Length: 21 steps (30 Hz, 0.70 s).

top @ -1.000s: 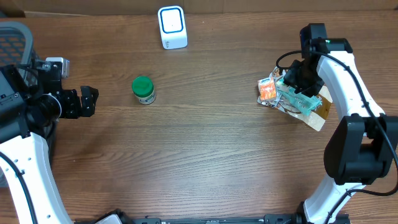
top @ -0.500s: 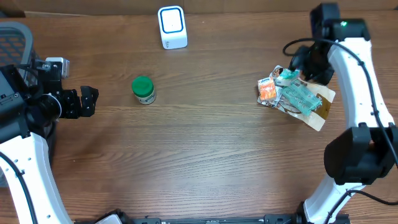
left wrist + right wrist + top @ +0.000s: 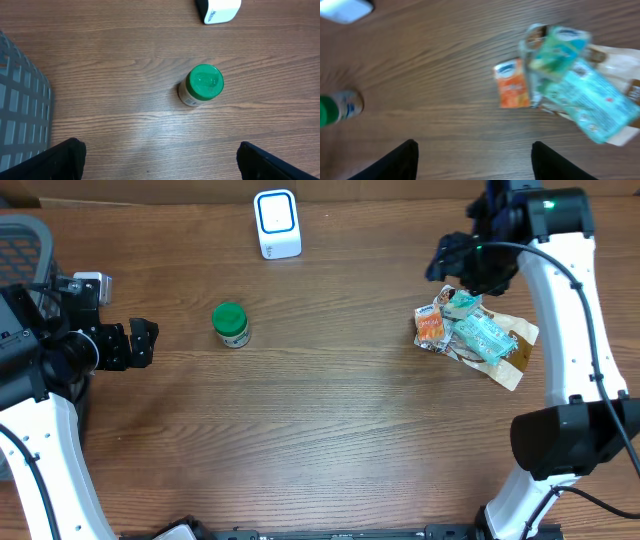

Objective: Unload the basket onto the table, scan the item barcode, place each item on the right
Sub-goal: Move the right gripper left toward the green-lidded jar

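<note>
A small jar with a green lid (image 3: 231,324) stands upright left of centre; the left wrist view shows the jar (image 3: 202,85) ahead of my left gripper (image 3: 161,162), which is open and empty. My left gripper (image 3: 140,343) hovers well left of the jar. The white barcode scanner (image 3: 277,224) stands at the back edge. A pile of packets (image 3: 470,335), orange and teal, lies at the right. My right gripper (image 3: 447,260) hangs open just behind and left of the pile, holding nothing. Its wrist view shows the orange packet (image 3: 512,85) and teal packet (image 3: 590,105) beyond my right gripper (image 3: 475,162).
A grey mesh basket (image 3: 25,240) sits at the far left edge; the basket (image 3: 20,110) also fills the left side of the left wrist view. Bare wooden table (image 3: 330,410) lies between jar and packets.
My right gripper has lifted off the packet pile, moved back and left, and opened wider. The packets stayed on the table. The left arm has not moved.
</note>
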{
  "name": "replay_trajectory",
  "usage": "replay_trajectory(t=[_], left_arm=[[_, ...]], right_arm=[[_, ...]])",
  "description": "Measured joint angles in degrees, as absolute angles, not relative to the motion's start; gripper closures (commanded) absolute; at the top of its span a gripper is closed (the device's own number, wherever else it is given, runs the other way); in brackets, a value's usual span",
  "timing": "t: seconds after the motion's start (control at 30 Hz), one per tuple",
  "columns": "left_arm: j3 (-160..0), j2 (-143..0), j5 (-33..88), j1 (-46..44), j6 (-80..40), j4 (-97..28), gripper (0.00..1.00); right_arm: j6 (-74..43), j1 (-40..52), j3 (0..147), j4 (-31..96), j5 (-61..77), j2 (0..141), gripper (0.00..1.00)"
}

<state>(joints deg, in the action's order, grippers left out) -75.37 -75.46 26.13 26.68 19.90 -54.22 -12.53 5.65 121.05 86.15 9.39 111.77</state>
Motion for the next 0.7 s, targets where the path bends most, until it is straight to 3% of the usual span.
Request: replay_trajectory(t=[0.7], left_arm=[[-75.4,-75.5,26.2,26.7,19.9,-54.2,0.01]], right_arm=[[-10.3,9.1,113.8,83.0,9.6,111.8,0.24]])
